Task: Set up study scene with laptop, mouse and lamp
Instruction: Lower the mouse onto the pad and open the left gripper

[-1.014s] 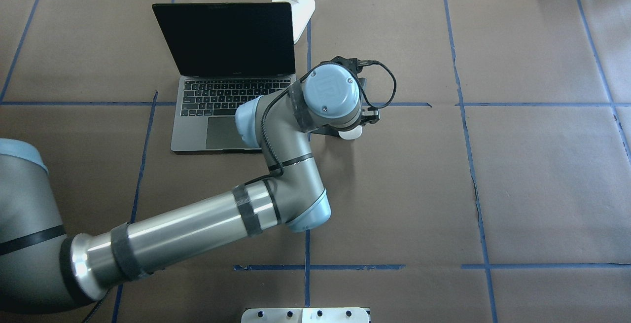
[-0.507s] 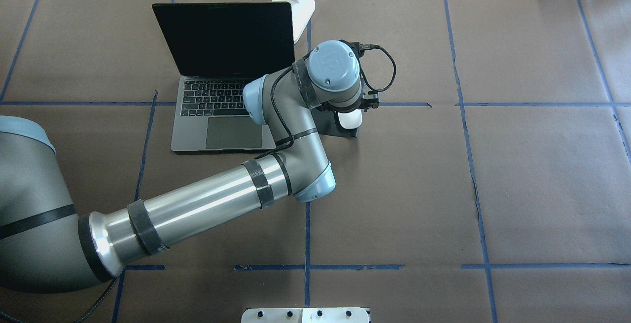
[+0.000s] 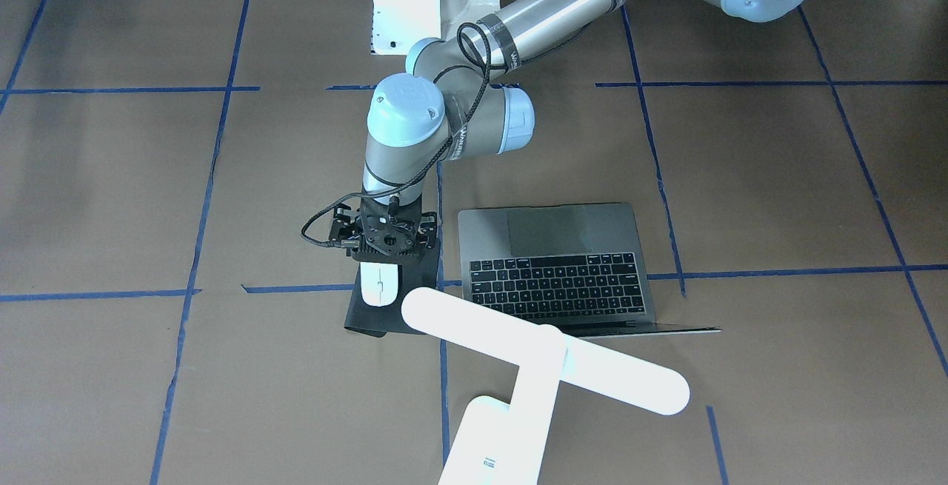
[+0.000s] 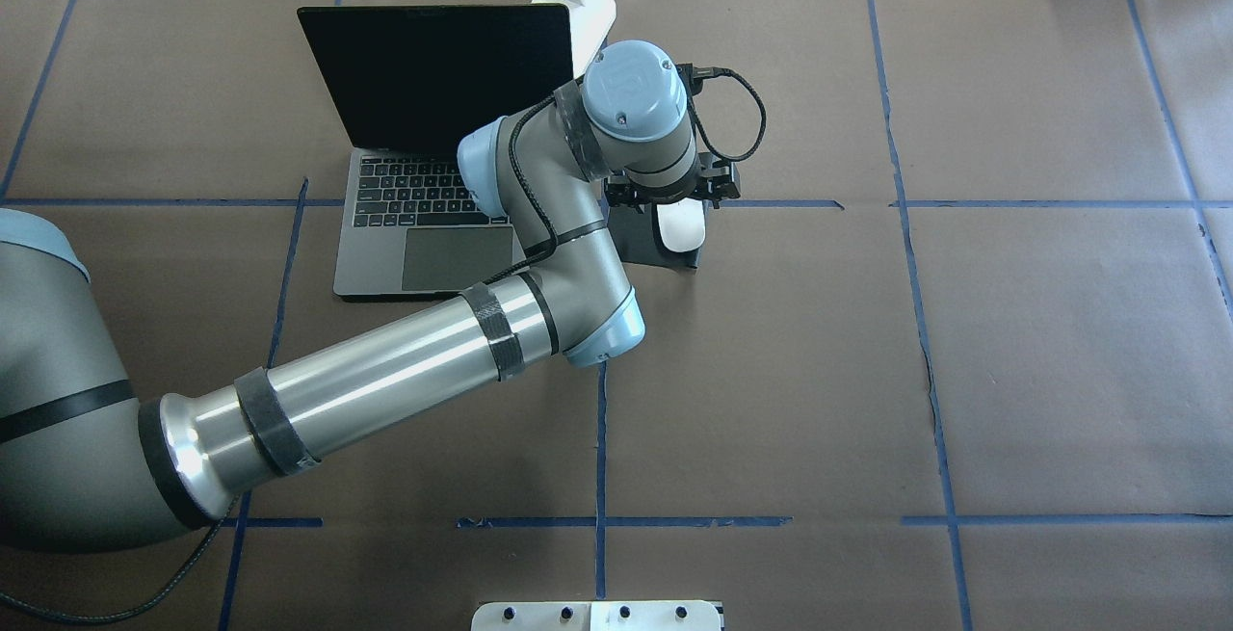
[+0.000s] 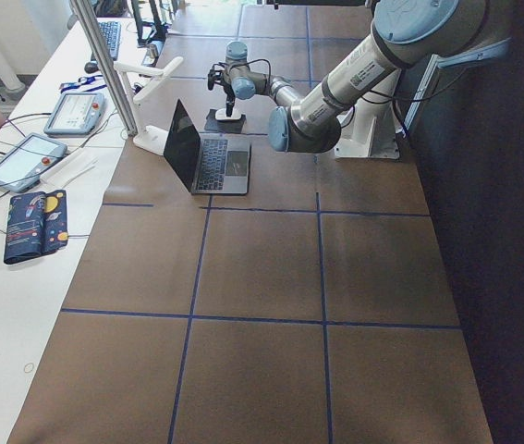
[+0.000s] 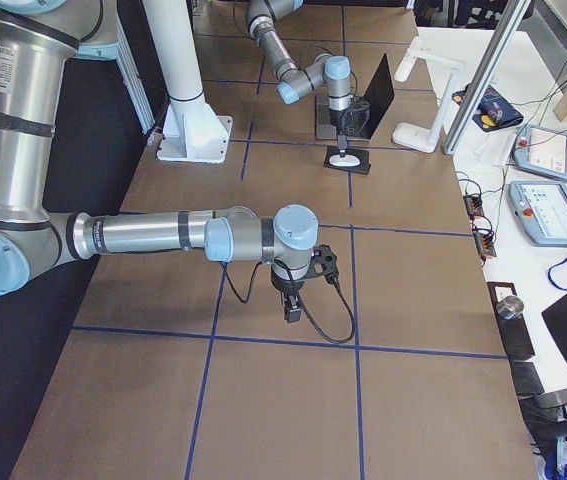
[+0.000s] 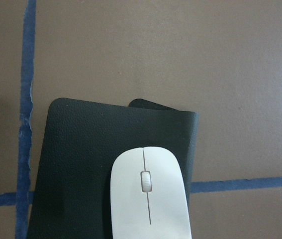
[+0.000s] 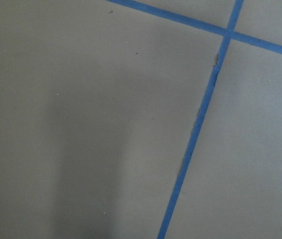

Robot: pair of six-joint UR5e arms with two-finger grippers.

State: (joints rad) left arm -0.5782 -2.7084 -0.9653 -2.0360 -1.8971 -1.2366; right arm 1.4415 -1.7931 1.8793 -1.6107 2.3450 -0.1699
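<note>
My left gripper (image 3: pixel 384 242) hangs just above the mouse (image 3: pixel 378 283), left of centre in the front-facing view. Its fingers are hidden under the wrist, so I cannot tell whether they are apart or together. The mouse lies flat on the black pad (image 3: pixel 363 320), just left of the open laptop (image 3: pixel 555 278). The lamp (image 3: pixel 544 352) fills the lower middle, its bar crossing the pad's corner. My right gripper (image 6: pixel 292 308) hovers at the centre of the right-side view — apart or together, I cannot tell.

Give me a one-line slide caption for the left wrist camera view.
Left wrist view: white mouse lying on the black pad on the brown table with blue tape lines.
</note>
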